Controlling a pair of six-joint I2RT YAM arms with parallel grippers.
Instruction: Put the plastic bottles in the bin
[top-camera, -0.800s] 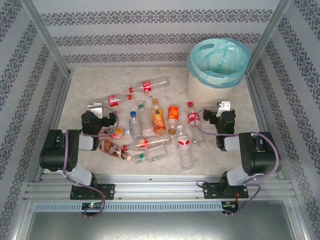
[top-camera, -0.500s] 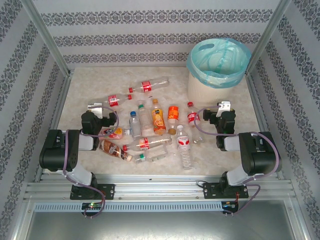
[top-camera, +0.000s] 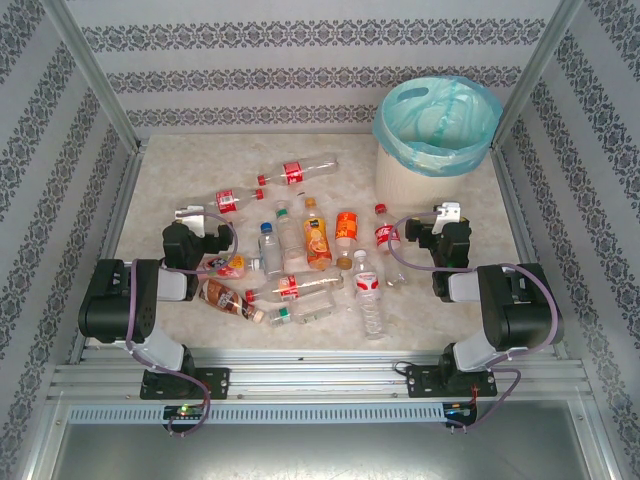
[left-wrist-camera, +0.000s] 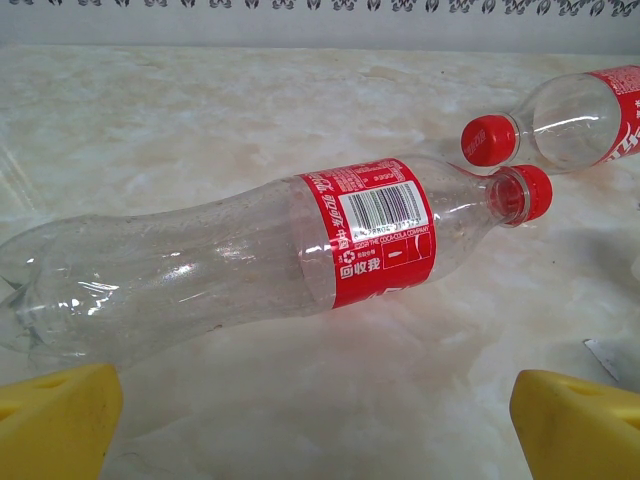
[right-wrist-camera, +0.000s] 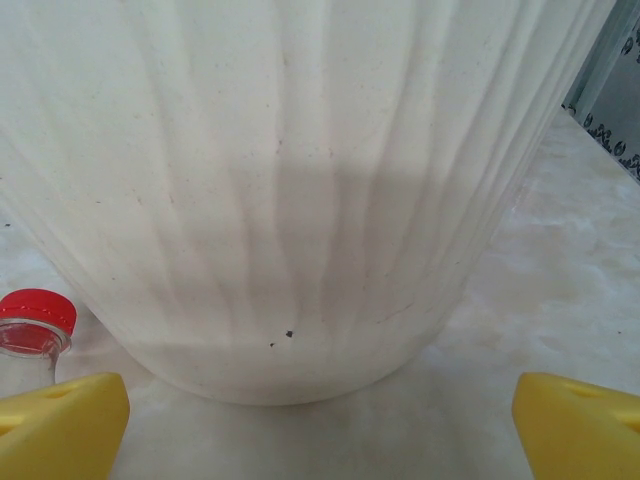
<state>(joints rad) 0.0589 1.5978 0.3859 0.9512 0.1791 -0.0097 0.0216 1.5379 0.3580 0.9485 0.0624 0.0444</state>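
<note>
Yellow-tipped left gripper (left-wrist-camera: 315, 425) stands wide open and holds nothing; a red-labelled bottle (left-wrist-camera: 250, 260) lies on its side just beyond it at 12 o'clock. The plastic bottles (top-camera: 318, 243) lie scattered mid-table (top-camera: 160, 170) between the arms. The right gripper (right-wrist-camera: 320, 430), jaws equally wide and empty, faces the bin (right-wrist-camera: 300, 180), standing at the table's 1 o'clock corner.

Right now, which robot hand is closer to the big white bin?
Right. The right hand sits open just in front of the bin, facing its wall. The left hand is far over on the other side, open, pointing at a lying red-label bottle.
</note>
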